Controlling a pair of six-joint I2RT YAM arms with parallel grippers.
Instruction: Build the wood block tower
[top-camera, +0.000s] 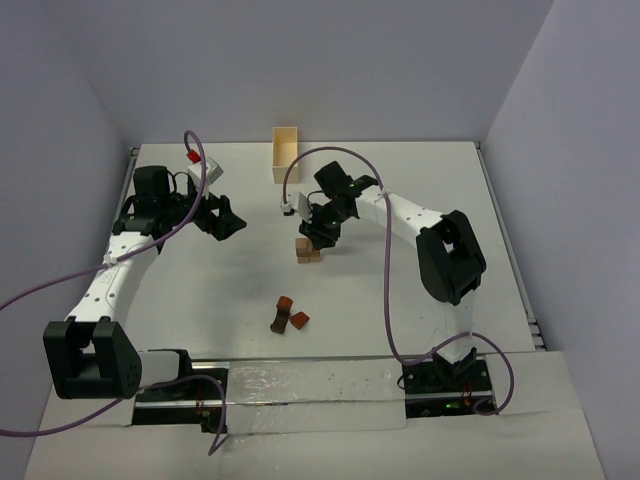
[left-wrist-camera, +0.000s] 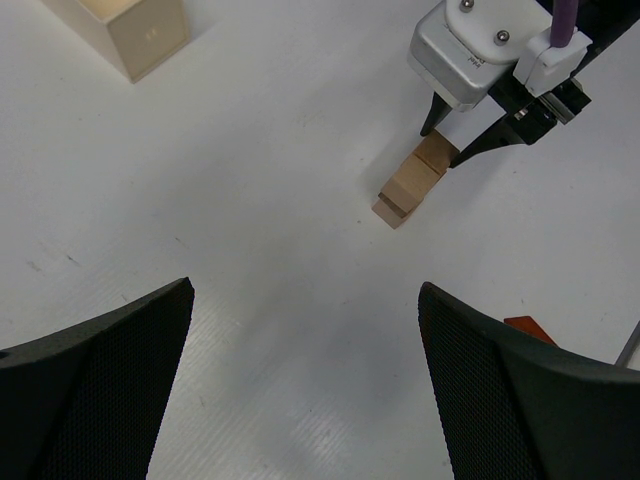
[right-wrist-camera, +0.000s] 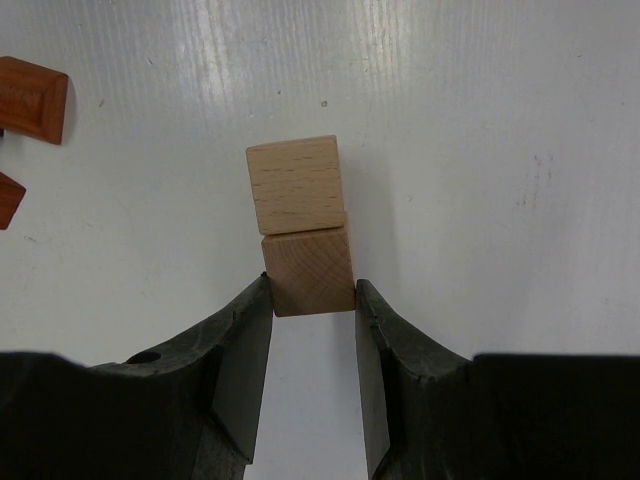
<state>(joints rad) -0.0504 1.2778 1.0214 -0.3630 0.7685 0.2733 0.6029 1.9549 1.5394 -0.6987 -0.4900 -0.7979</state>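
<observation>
A small stack of light tan wooden cubes (top-camera: 308, 250) stands mid-table; it also shows in the left wrist view (left-wrist-camera: 408, 186). My right gripper (top-camera: 318, 238) is over it. In the right wrist view its fingertips (right-wrist-camera: 262, 300) press both sides of the nearest tan cube (right-wrist-camera: 307, 268), which sits against a second tan cube (right-wrist-camera: 295, 185). My right gripper (right-wrist-camera: 310, 292) holds it only at the tips. My left gripper (top-camera: 232, 222) is open and empty to the left, its jaws wide apart over bare table (left-wrist-camera: 305, 300). Reddish-brown pieces (top-camera: 288, 316) lie loose nearer the front.
A pale rectangular wooden box (top-camera: 285, 155) stands at the back, and shows in the left wrist view (left-wrist-camera: 130, 30). Reddish-brown pieces appear at the left edge of the right wrist view (right-wrist-camera: 30, 98). One shows beside the right finger in the left wrist view.
</observation>
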